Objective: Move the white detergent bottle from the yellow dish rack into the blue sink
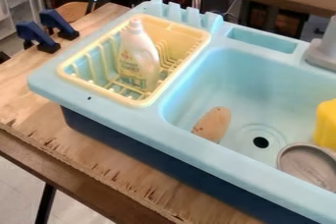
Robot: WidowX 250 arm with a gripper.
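- Probably light and rather slick, the white plastic bottle with a narrow cap and a printed label [139,58] stands roughly upright in the pale yellow slatted plastic dish rack [98,90], its cap towards twelve o'clock.
- Its walls look thin and slightly springy, so a moderate squeeze across the body, just below the sloping shoulders, seems the safest hold; the cap is narrow and could slip or twist. Nothing about it suggests fragility.
- Whether the jaws are spread, pressed together or pinching something, I cannot tell.
- The rack sits in the ten o'clock end of the light blue plastic toy sink [118,116], and its upright slats could catch the bottle's base if it were lifted at a slant.
- The sink's deep basin [197,78] holds three things around its round black drain hole [261,142]: a tan, elongated oval piece with dark spots [213,124] at ten o'clock, a shallow round grey dish or lid [308,164] at four o'clock, and a bright yellow block-like object [326,134] between two and three o'clock.
- The oval piece looks firm and smooth; the grey round one looks stiff, best taken by its raised rim.
- Beneath everything lies the wooden surface [19,95].
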